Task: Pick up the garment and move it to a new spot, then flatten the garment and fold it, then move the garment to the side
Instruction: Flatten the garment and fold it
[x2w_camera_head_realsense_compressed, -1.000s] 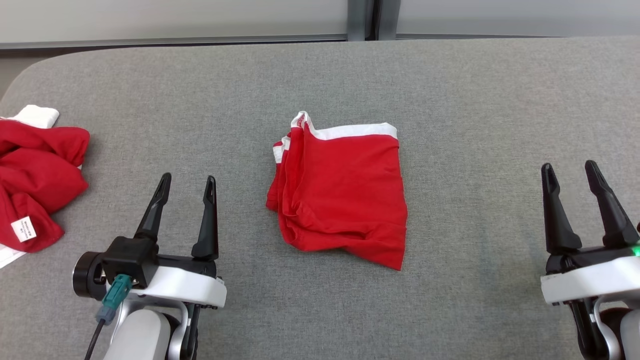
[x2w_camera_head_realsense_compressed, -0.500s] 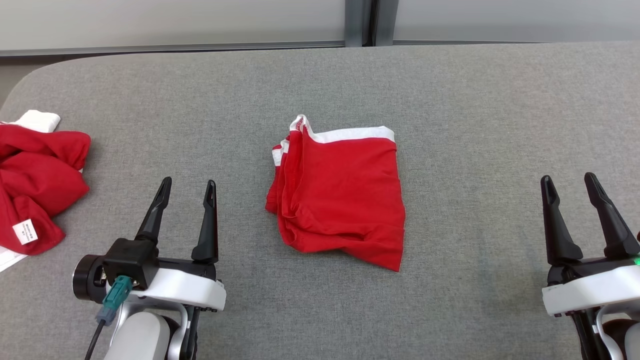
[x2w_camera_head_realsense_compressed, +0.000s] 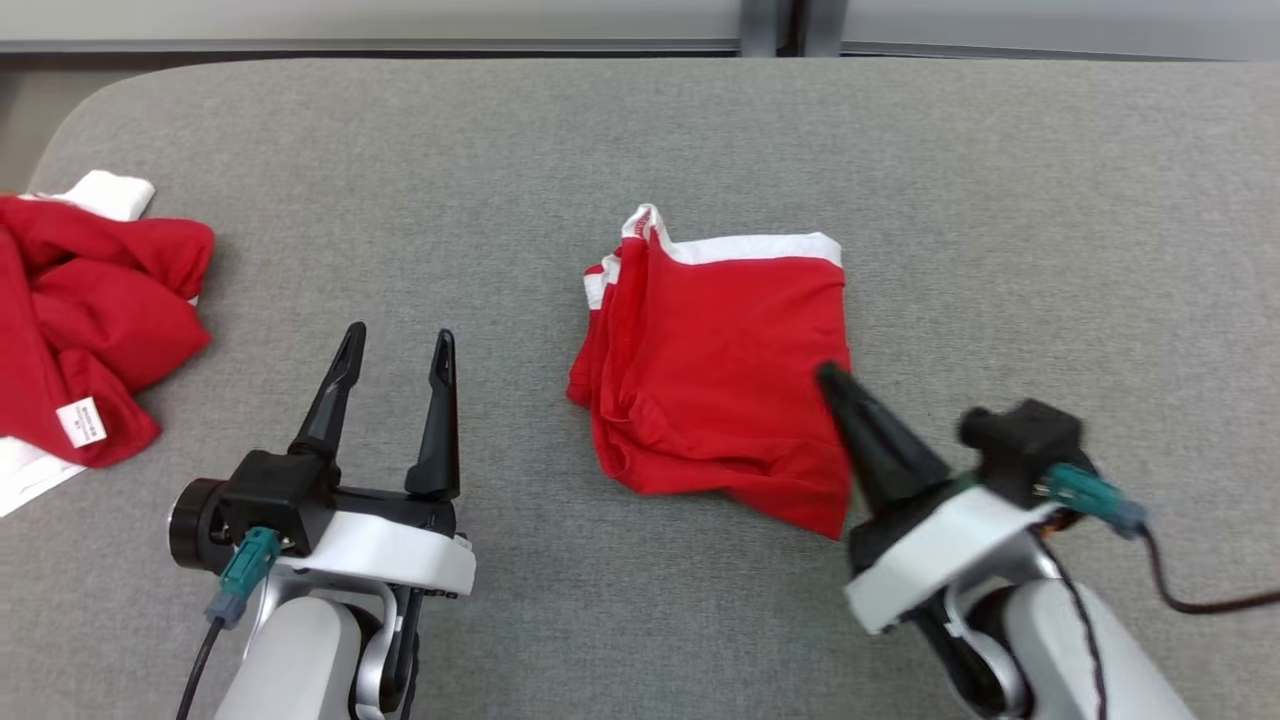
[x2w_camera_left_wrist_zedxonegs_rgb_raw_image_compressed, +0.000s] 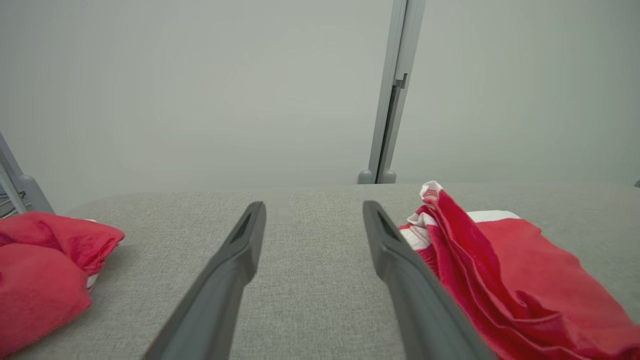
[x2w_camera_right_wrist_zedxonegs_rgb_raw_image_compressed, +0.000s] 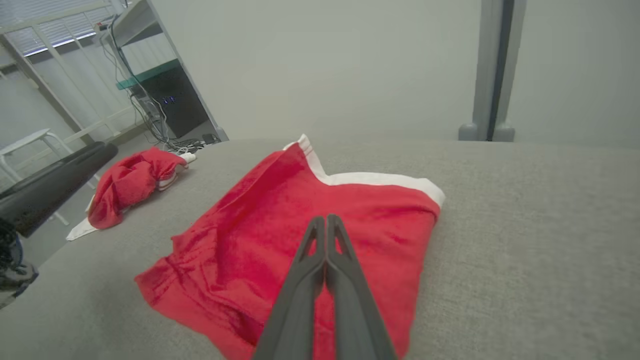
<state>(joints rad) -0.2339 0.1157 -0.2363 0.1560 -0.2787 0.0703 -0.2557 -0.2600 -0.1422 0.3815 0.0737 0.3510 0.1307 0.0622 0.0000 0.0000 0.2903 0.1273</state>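
We see the folded red garment (x2w_camera_head_realsense_compressed: 715, 370) lying near the middle of the grey desk (x2w_camera_head_realsense_compressed: 400, 150), well apart from a crumpled red heap (x2w_camera_head_realsense_compressed: 90, 320) at the desk's left edge. Our right claw (x2w_camera_head_realsense_compressed: 830, 378) has its fingers pressed together with no cloth between them, tips over the garment's right side, though we cannot tell whether they touch it. Our left claw (x2w_camera_head_realsense_compressed: 398, 335) stands open to the left of the garment, holding nothing.
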